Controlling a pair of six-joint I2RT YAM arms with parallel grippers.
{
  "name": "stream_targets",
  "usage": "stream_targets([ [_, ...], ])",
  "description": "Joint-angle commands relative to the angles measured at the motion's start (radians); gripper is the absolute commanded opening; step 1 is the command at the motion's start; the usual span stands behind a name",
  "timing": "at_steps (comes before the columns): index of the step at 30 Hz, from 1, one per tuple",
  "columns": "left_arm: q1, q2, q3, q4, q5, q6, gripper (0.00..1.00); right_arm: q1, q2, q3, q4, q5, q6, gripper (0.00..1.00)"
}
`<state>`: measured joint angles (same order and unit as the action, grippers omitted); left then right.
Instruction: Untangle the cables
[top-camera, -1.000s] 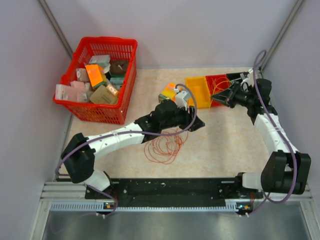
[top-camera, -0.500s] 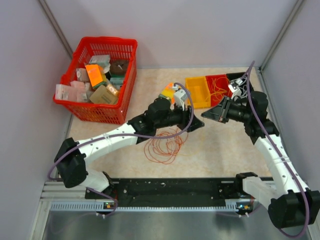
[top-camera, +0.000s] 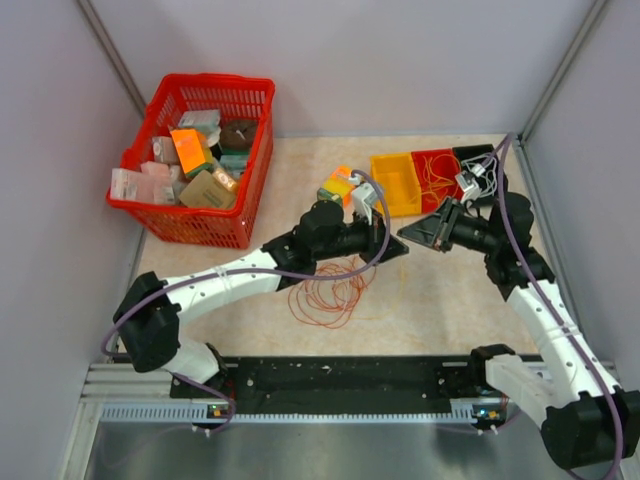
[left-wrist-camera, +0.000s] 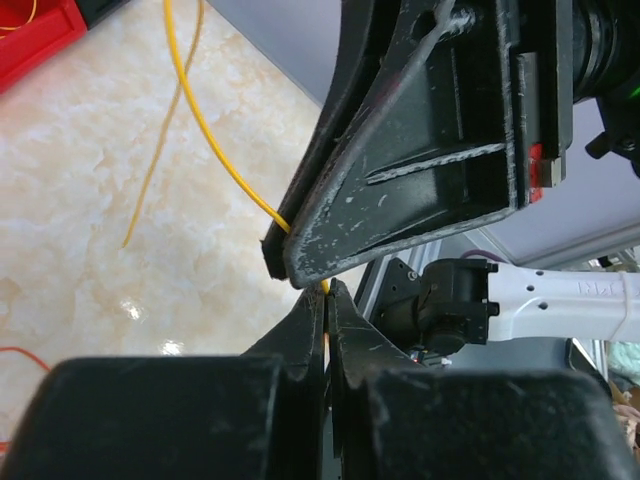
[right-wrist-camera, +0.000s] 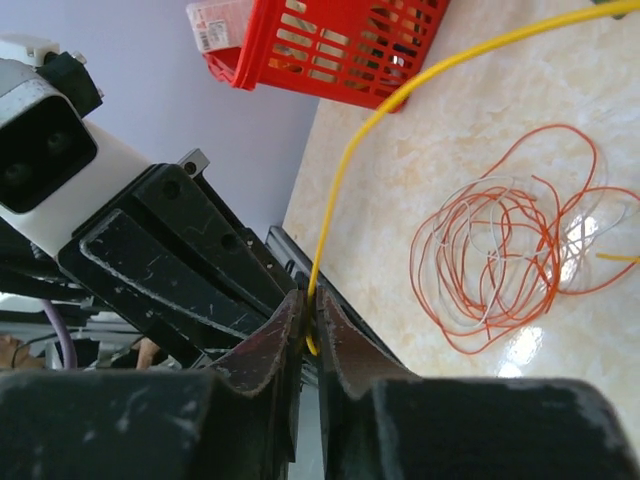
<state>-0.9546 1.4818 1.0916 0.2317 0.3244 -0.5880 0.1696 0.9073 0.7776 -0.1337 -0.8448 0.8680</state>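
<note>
Grey walls box in the beige table (top-camera: 450, 300), with a red basket (top-camera: 195, 228) of packets at the back left and a yellow bin (top-camera: 397, 183) and a red bin (top-camera: 418, 170) at the back right. Most of the cables (top-camera: 325, 290) lie in a loose orange and white coil near the middle, just in front of your left arm. The yellow cable (right-wrist-camera: 400, 95) runs up off the table to where your two grippers meet tip to tip. Your left gripper (left-wrist-camera: 325, 300) is pressed together on it, and your right gripper (right-wrist-camera: 308, 305) pinches the same strand right beside. So you look well under way: one strand is lifted part way free, while the orange and white loops are still tangled; a few thin wires seem to sit in the red bin. A second ago your right gripper was back by the bins and your left jaws stood apart; now it has come in and the left has closed. The coil has not shifted.
</note>
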Motion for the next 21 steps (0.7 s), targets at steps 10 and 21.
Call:
stream_targets([
  [10,0.062,-0.238,-0.061,-0.313,-0.042,0.171,0.00,0.011,0.039,0.209,-0.412,0.044,-0.481,0.65],
  [21,0.083,-0.370,-0.096,-0.364,0.129,0.278,0.00,0.027,0.128,0.420,-0.403,-0.100,-0.590,0.75],
])
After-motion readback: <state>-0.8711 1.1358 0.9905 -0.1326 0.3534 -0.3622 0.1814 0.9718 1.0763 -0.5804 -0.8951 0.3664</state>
